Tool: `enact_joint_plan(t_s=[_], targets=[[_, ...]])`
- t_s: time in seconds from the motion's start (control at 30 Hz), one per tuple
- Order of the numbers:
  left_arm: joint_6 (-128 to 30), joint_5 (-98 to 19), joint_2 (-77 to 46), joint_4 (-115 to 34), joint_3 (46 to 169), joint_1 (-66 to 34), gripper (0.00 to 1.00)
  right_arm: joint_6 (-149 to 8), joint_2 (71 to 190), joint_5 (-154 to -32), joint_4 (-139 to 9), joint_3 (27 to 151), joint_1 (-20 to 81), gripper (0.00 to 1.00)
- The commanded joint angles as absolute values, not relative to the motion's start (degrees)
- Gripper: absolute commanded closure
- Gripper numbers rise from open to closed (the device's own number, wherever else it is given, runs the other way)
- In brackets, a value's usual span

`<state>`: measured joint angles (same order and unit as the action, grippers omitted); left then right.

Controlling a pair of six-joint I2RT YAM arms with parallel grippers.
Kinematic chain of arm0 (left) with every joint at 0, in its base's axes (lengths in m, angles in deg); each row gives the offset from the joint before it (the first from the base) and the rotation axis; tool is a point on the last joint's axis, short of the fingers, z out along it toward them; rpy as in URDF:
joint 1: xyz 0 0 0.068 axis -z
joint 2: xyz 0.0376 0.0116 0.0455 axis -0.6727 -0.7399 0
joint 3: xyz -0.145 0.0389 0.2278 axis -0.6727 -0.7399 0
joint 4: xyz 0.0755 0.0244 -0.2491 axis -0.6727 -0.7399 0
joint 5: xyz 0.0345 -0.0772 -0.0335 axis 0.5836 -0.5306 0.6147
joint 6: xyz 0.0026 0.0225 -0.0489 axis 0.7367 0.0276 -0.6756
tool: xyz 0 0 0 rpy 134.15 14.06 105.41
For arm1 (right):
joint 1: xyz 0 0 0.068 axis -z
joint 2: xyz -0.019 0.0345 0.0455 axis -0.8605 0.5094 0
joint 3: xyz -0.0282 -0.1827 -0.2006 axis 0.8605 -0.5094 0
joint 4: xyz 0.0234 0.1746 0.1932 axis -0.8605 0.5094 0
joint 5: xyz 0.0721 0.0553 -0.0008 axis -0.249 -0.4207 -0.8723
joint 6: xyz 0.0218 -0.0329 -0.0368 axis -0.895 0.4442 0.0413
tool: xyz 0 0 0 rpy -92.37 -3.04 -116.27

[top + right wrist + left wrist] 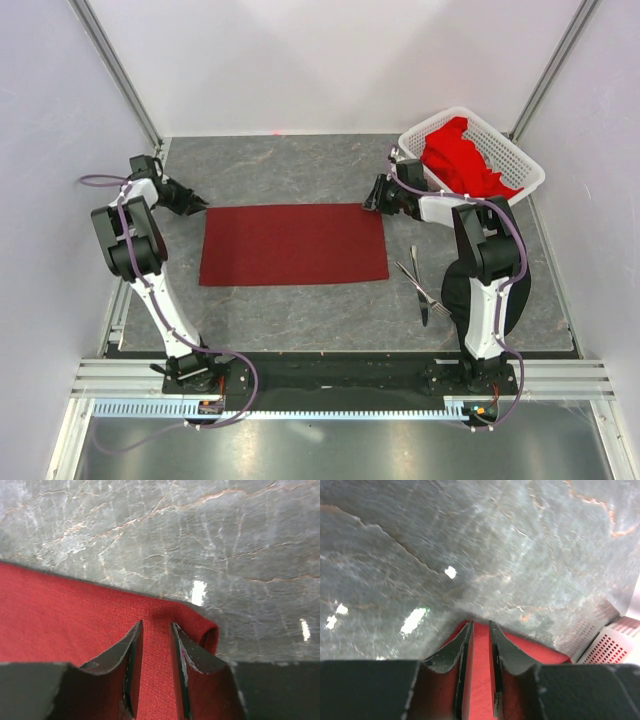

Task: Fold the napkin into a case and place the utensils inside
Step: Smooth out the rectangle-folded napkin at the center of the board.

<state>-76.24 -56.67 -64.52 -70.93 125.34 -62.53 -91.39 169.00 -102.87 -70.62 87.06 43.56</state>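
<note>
The dark maroon napkin (293, 244) lies flat as a wide rectangle in the middle of the table. My left gripper (200, 206) sits at its far left corner, my right gripper (370, 205) at its far right corner. Seen from the left wrist, the left gripper (480, 624) has its jaws a little apart, low over the napkin (480, 680). The right wrist view shows the right gripper (156, 625) also narrowly open over the napkin (65, 620), beside a doubled, rolled corner (210, 635). The utensils (420, 287), a fork and knife, lie crossed to the right of the napkin.
A white lattice basket (510, 140) holding bright red cloths (460, 155) stands at the back right, close behind the right arm. Its wall also shows in the left wrist view as basket (615, 645). White walls enclose the grey stone table (300, 160).
</note>
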Motion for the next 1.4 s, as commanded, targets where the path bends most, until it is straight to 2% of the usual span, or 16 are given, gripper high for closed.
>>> enact_joint_plan(t_s=[0.0, 0.3, 0.53, 0.77, 1.0, 1.13, 1.2, 1.23, 1.37], targets=[[-76.45, -57.43, -66.57, -71.62, 127.67, -62.23, 0.76, -87.95, 168.99, -99.48, -67.98, 89.15, 43.73, 0.64], [-75.57, -54.53, -57.0, -72.32, 126.1, -61.44, 0.75, -87.33, 163.8, -99.39, -64.54, 92.49, 43.56, 0.62], [-77.5, -56.63, -50.75, -66.89, 115.29, -59.95, 0.75, -91.9, 166.61, -103.78, -68.14, 93.11, 41.37, 0.6], [-76.89, -56.82, -56.44, -65.9, 114.49, -60.03, 0.77, -94.01, 167.76, -104.75, -71.05, 91.44, 39.78, 0.6], [-74.53, -53.66, -63.49, -69.41, 122.4, -60.12, 0.79, -91.2, 166.36, -102.74, -69.47, 88.71, 39.86, 0.6], [-74.43, -53.48, -60.52, -69.42, 120.3, -59.86, 0.79, -89.62, 162.5, -100.37, -64.04, 86.96, 39.78, 0.6], [-74.43, -52.69, -56.23, -69.59, 118.63, -59.07, 0.78, -89.44, 158.91, -98.52, -59.74, 85.55, 39.86, 0.55], [-74.6, -52.34, -54.55, -69.77, 118.01, -58.72, 0.76, -89.35, 158.01, -97.99, -57.97, 85.46, 39.78, 0.48], [-76.1, -51.63, -44.8, -69.68, 113.54, -56.87, 0.69, -88.56, 153.71, -93.17, -49.18, 84.33, 39.43, 0.31]])
